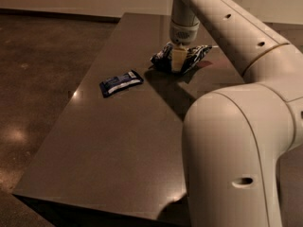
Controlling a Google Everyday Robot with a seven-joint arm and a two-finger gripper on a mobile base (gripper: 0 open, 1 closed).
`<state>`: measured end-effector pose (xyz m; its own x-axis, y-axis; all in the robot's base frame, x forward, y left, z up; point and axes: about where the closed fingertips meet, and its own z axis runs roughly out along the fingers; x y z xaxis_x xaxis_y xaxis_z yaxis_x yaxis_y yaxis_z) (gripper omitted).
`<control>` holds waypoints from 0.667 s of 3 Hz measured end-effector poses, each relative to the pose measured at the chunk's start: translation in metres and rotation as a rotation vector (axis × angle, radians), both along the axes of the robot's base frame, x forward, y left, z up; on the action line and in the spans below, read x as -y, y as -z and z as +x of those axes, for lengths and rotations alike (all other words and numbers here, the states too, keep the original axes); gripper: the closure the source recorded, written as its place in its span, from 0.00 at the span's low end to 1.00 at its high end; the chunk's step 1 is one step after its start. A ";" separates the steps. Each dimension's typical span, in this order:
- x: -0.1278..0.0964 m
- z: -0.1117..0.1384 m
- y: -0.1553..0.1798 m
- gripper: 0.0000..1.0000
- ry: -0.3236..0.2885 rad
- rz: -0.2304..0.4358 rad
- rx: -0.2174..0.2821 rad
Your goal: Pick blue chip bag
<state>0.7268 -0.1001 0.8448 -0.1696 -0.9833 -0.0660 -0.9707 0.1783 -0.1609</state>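
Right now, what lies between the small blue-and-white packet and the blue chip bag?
Only bare table, seen in the camera view; the gripper is down at the blue chip bag itself.

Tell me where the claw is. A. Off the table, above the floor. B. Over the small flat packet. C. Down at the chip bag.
C: the claw sits right at the chip bag on the far part of the table, while the packet lies apart from it.
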 end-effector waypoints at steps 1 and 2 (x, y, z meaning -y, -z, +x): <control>0.001 -0.011 -0.012 0.84 -0.010 0.043 0.011; -0.002 -0.031 -0.034 1.00 -0.037 0.092 0.020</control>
